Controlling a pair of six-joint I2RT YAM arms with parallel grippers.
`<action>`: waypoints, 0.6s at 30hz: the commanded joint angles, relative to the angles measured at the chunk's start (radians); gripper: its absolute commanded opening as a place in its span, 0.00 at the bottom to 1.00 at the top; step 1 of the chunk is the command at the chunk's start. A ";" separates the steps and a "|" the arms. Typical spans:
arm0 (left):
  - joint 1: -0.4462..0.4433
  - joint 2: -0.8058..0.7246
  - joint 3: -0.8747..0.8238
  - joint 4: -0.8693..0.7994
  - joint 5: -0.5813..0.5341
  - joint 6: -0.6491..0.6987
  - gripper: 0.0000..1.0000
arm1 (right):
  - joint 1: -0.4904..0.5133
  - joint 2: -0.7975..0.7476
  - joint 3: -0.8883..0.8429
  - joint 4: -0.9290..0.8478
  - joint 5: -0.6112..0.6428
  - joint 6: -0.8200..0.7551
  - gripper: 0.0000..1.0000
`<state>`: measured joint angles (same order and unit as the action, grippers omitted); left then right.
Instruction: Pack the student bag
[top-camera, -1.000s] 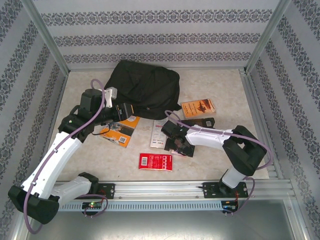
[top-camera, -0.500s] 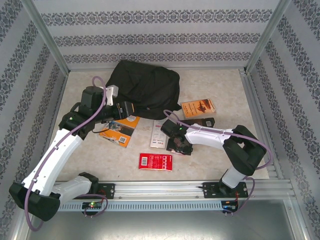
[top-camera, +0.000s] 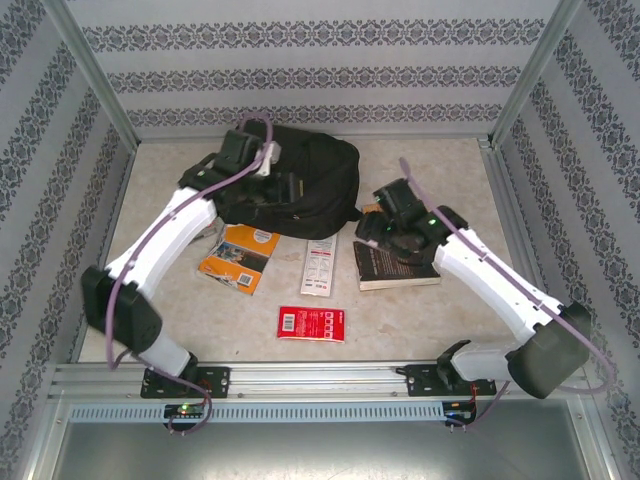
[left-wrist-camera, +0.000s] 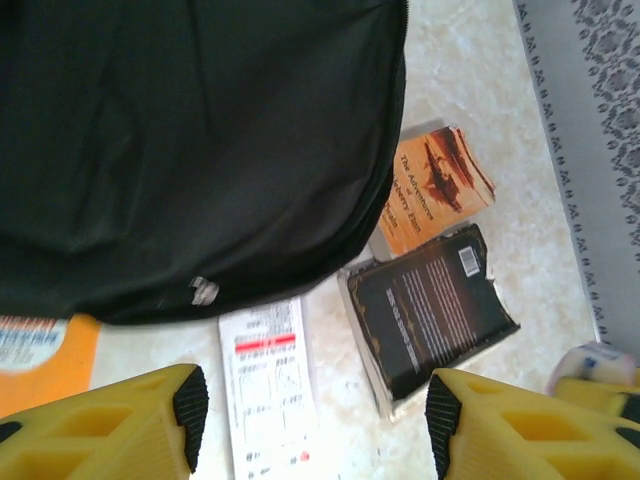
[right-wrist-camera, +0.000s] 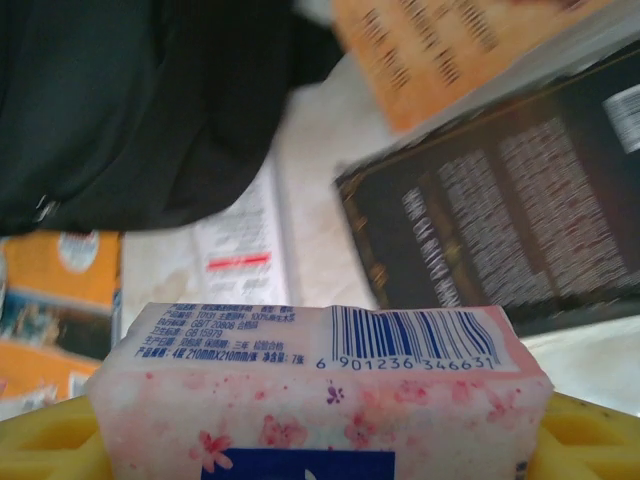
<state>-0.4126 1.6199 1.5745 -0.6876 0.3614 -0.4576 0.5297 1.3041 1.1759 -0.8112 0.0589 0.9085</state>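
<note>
a pale marbled desk (top-camera: 455, 170) fills the floor of a booth walled with striped, patterned wallpaper (top-camera: 320, 70). metal posts stand at the corners and a metal rail (top-camera: 320, 375) runs along the near edge.

the student bag (top-camera: 310, 175) lies slumped at the far side of the desk, left of centre. the left hand (left-wrist-camera: 312, 412) hangs over the bag's near right part with its yellow fingers (left-wrist-camera: 110, 425) spread wide and nothing between them. from its wrist, the black fabric spreads to the far left, ahead of the fingers.

the right hand (right-wrist-camera: 318, 445) is closed on a pink flowered tissue pack (right-wrist-camera: 320, 385), barcode uppermost. it is right of the bag and apart from it, above a dark-covered book (top-camera: 395, 272).

a white leaflet (top-camera: 320, 265) lies just near of the bag, and an orange book (top-camera: 240, 255) lies to its left. a smaller orange paperback (left-wrist-camera: 440, 185) touches the dark book's far end. a red packet (top-camera: 311, 323) lies nearest the rail.
</note>
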 joint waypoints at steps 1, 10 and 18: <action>-0.066 0.138 0.190 -0.065 -0.067 0.063 0.63 | -0.095 0.014 0.011 -0.017 -0.054 -0.089 0.69; -0.180 0.594 0.756 -0.214 -0.139 0.024 0.72 | -0.256 -0.030 -0.073 0.086 -0.108 -0.112 0.69; -0.212 0.798 0.975 -0.225 -0.347 0.004 0.72 | -0.312 -0.088 -0.162 0.160 -0.168 -0.114 0.69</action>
<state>-0.6205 2.4042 2.5069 -0.8673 0.1356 -0.4385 0.2302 1.2510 1.0386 -0.6945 -0.0738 0.8104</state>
